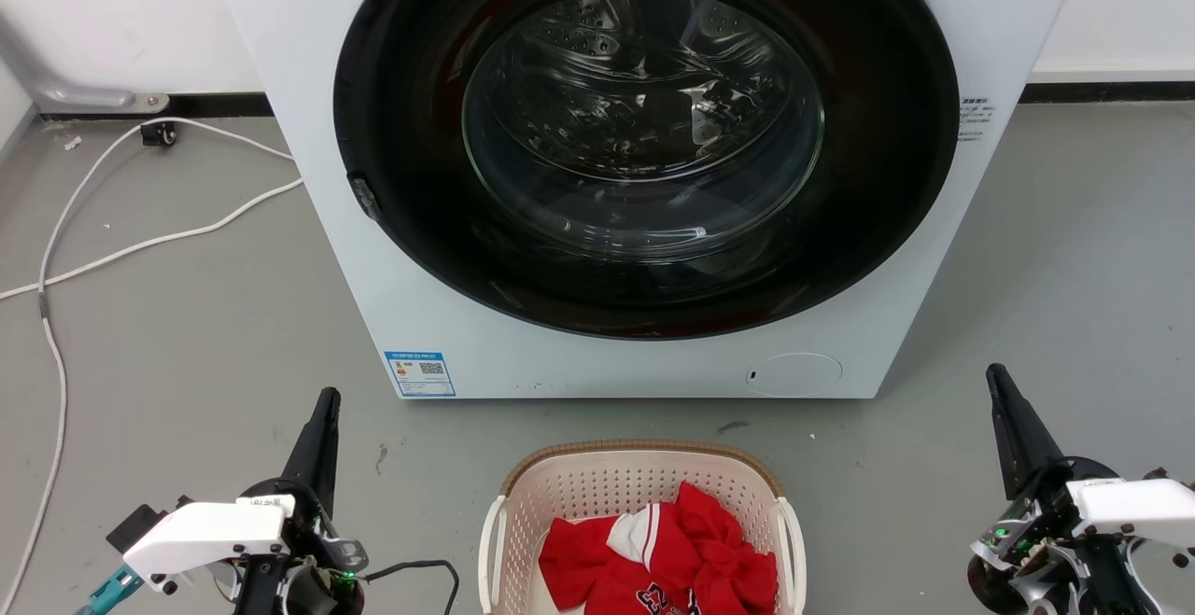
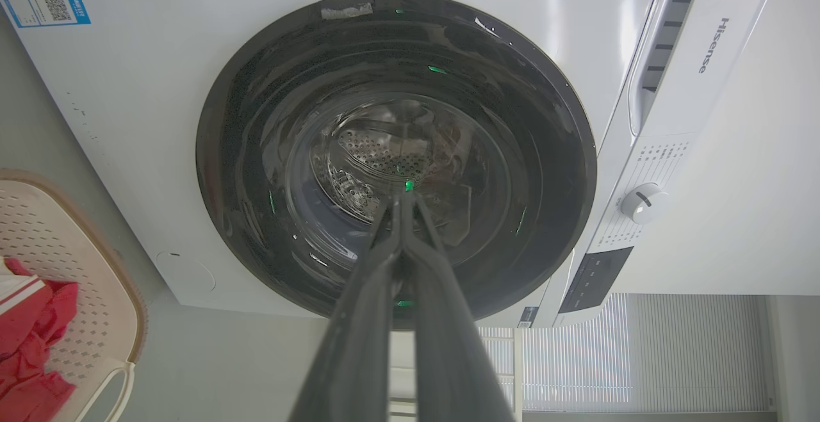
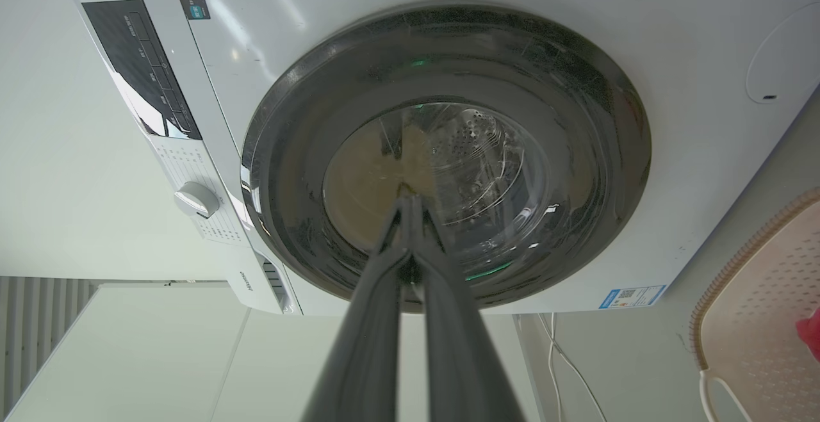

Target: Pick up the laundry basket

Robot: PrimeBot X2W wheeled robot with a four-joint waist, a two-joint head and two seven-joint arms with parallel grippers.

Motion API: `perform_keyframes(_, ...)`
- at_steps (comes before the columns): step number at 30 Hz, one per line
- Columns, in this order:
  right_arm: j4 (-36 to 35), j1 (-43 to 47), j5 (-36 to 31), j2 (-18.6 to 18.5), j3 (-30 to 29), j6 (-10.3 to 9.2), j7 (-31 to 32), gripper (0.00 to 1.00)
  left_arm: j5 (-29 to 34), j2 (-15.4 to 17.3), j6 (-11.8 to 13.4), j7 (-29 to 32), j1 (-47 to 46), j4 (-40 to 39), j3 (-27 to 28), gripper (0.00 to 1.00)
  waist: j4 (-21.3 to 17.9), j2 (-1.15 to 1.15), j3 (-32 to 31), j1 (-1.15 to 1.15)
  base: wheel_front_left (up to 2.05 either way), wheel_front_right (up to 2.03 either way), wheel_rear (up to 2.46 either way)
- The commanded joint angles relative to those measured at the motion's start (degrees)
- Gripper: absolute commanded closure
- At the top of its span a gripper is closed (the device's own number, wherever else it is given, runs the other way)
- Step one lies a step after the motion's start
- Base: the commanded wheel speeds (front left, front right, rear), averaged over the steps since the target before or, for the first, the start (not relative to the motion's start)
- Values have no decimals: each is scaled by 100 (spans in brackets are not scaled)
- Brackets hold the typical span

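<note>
Step in hand: approach, with no contact made. The laundry basket [image 1: 597, 484] stands on the floor at near centre, just in front of the washer [image 1: 644, 363], and holds a red garment [image 1: 672, 559]. The left gripper [image 1: 329, 400] sits well to the basket's left and the right gripper [image 1: 996, 376] well to its right. Both point toward the washer. The jaws of both are pressed together and hold nothing. The next move likely calls for parting both jaws, bringing each gripper inward to the left handle [image 1: 487, 540] and the right handle [image 1: 794, 540], then clamping and lifting level.
</note>
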Motion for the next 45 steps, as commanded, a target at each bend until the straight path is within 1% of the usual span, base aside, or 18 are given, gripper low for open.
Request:
perform_keyframes(1,8,-68,-25,23,-11,0,9,100,45,-2,-19,9,-58,7,22,100,0,0,0,0,0,0,0)
perform_keyframes(42,8,-71,-43,34,-26,0,24,100,40,-12,-19,22,-59,7,35,100,0,0,0,0,0,0,0)
perform_keyframes(43,1,-2,-8,12,-18,0,10,0,32,-9,0,7,-2,0,14,0,0,0,0,0,0,0,0)
perform_keyframes(45,70,51,-8,17,-11,0,6,0,34,-20,1,-1,47,67,3,0,0,0,0,0,0,0,0)
